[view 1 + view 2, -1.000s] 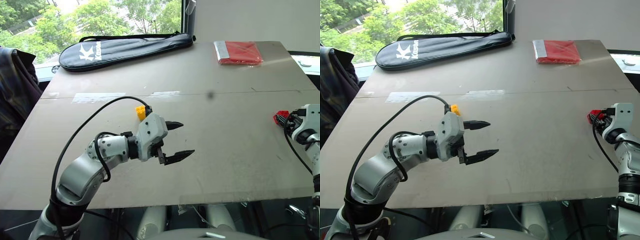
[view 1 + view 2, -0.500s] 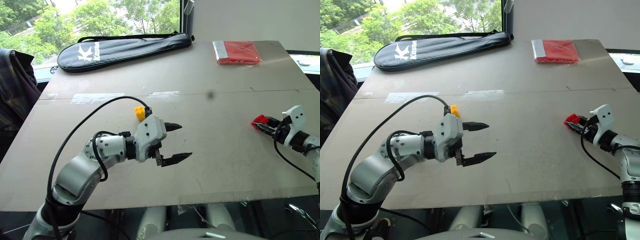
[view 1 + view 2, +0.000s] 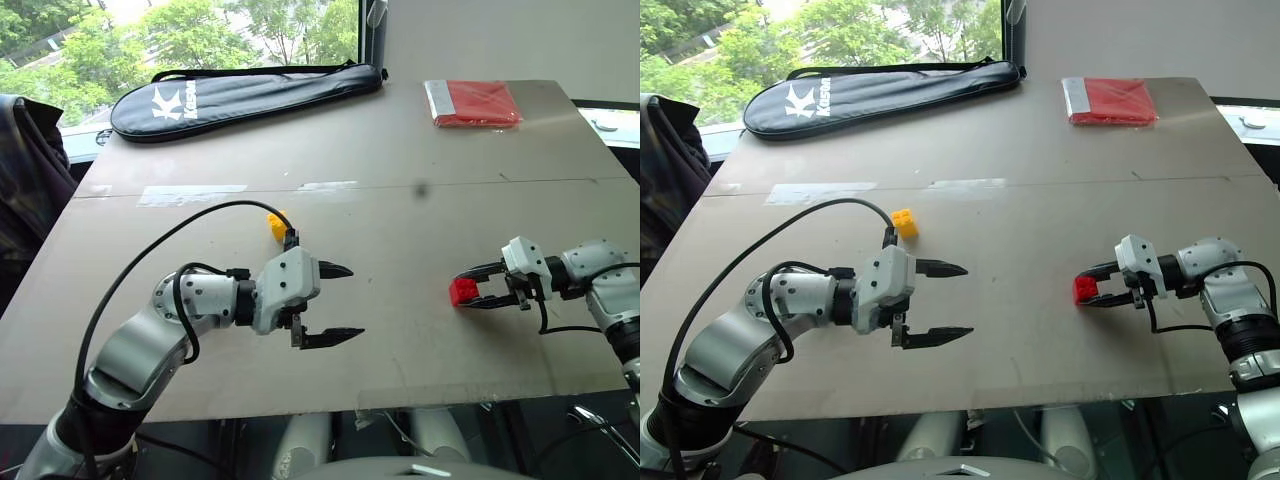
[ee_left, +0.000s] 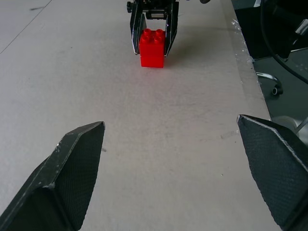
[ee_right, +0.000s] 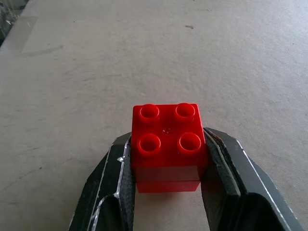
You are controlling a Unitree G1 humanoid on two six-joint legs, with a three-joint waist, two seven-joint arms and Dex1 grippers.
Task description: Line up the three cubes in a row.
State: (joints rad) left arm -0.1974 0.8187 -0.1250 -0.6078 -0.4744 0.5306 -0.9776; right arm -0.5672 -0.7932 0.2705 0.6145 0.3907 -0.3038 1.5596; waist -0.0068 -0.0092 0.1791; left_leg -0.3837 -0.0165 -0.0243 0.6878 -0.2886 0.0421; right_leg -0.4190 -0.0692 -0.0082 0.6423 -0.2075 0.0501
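Observation:
A red studded cube (image 5: 167, 139) is clamped between the black fingers of my right gripper (image 3: 462, 292), at or just above the table at centre right. The left wrist view looks straight at this red cube (image 4: 153, 47) with those fingers on both sides. A yellow cube (image 3: 277, 224) stands alone on the table (image 3: 420, 230), just behind my left arm. My left gripper (image 3: 352, 301) hovers over the middle of the table, its jaws wide open and empty, pointing toward the red cube.
A long black racket bag (image 3: 250, 92) lies along the far left edge. A flat red packet (image 3: 475, 103) sits at the far right corner. Pale tape strips (image 3: 190, 194) mark the table's seam. A dark jacket (image 3: 25, 170) hangs beside the left edge.
My right gripper has carried the red cube from the table's right edge inward toward the middle. My left gripper has drawn back slightly, uncovering the yellow cube, and stays open.

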